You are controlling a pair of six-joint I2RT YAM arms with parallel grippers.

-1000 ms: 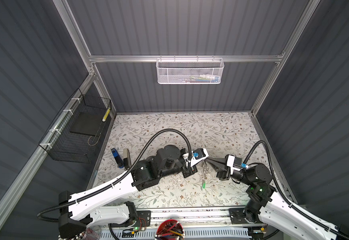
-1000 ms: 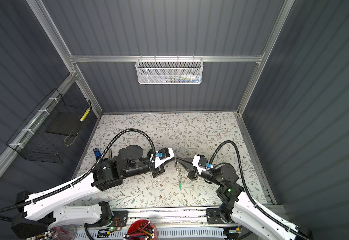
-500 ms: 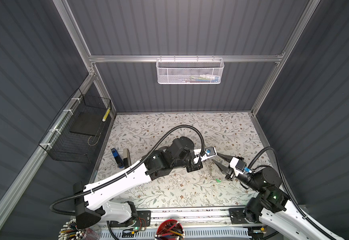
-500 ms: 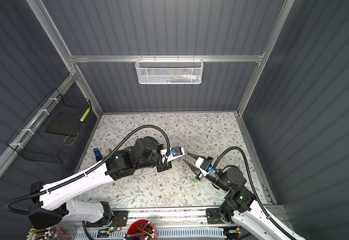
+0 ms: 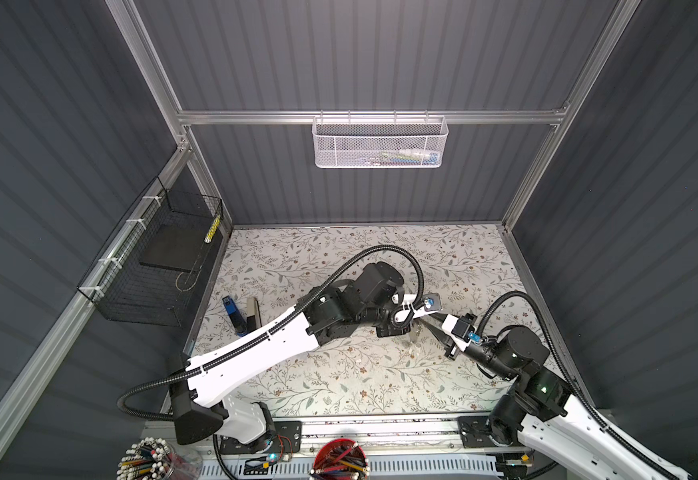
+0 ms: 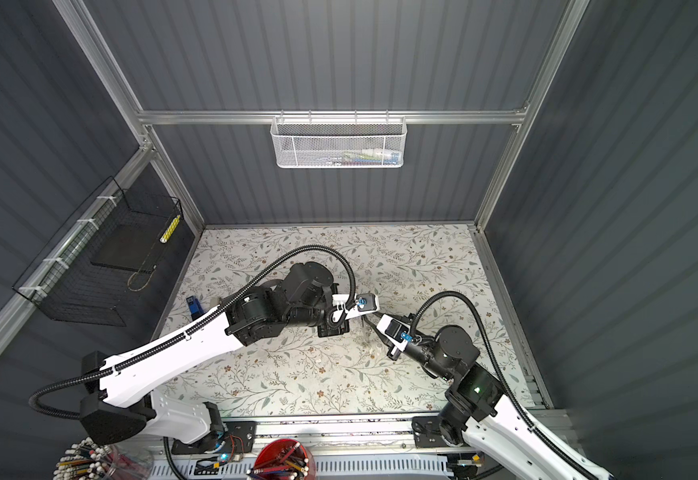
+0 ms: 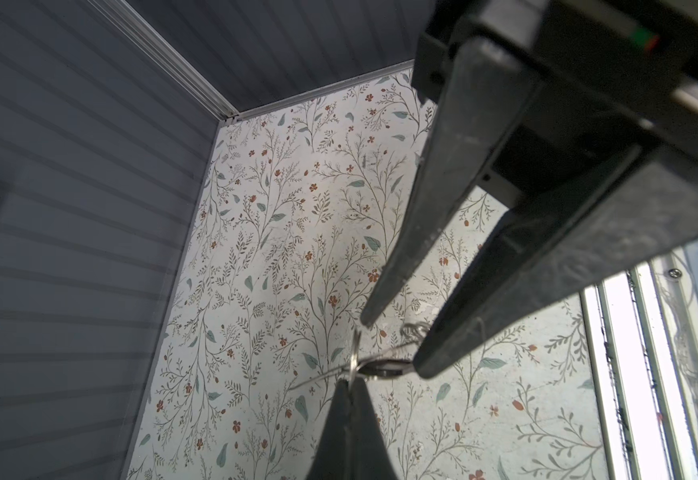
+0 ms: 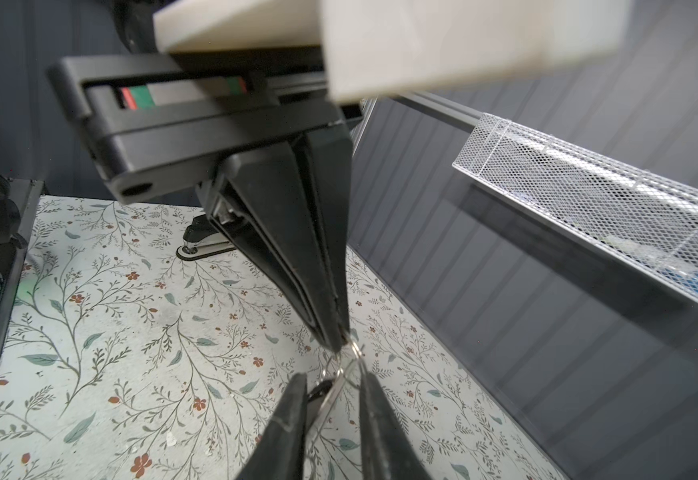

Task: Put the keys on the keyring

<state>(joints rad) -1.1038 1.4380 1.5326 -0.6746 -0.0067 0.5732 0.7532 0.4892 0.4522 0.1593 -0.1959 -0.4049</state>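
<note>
Both grippers meet tip to tip above the right half of the floral table [image 5: 339,374]. My left gripper [image 5: 418,321] [image 6: 366,319] [image 7: 349,380] [image 8: 335,343] is shut on a thin wire ring [image 7: 353,353] [image 8: 353,350]. My right gripper [image 5: 426,326] [image 6: 374,323] [image 7: 394,345] [image 8: 333,376] stands open, its fingers on either side of that ring. A dark flat piece [image 7: 382,368] [image 8: 320,387] hangs from the ring beside one right finger. I cannot tell whether it is the keyring or a key's tag. A small grey metal piece [image 5: 413,336] [image 6: 365,332] dangles below the tips. No green tag shows.
A blue object [image 5: 231,313] and a grey flat one [image 5: 252,311] lie by the table's left edge. A black wire basket [image 5: 160,266] hangs on the left wall. A white mesh basket [image 5: 380,143] hangs on the back wall. Pencil cups [image 5: 341,461] stand in front.
Both grippers have stayed about where they were, tip to tip. The right gripper's jaws have parted. The green tag that hung below them has gone from sight.
</note>
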